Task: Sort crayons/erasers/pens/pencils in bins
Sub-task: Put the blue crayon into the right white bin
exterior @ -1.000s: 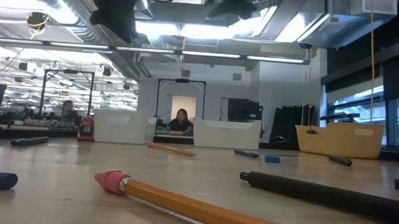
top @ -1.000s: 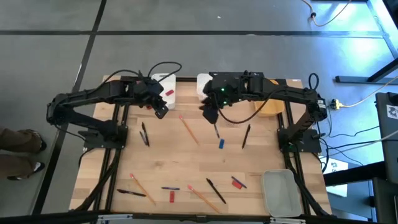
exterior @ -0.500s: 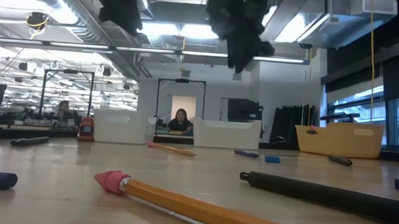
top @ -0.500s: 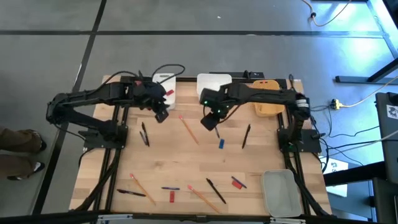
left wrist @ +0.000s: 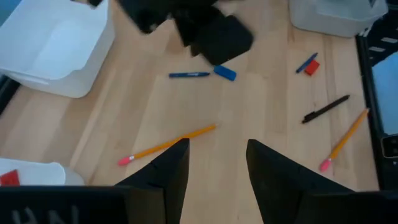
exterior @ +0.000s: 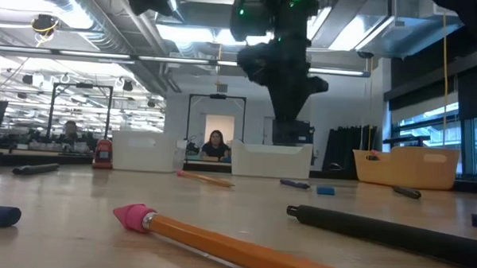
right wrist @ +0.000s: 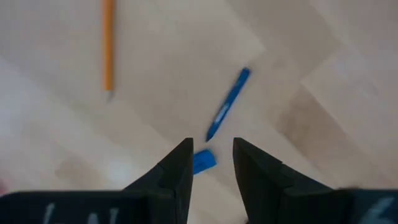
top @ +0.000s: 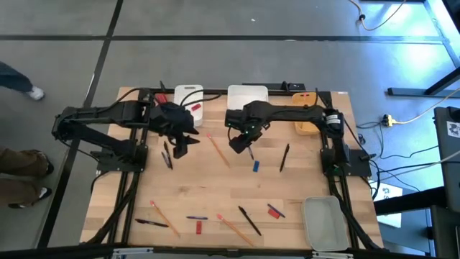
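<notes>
Through my right gripper, fingers parted and empty, I see a blue pen lying on the table just beyond the fingertips. My left gripper, open, holds nothing near an orange pencil.

- Blue eraser half hidden behind right claw fingers.
- Pencil cut off at picture edge.
- Grey bin cut off too.

Light wooden table with scattered pens, pencils, small erasers and four bins.
</notes>
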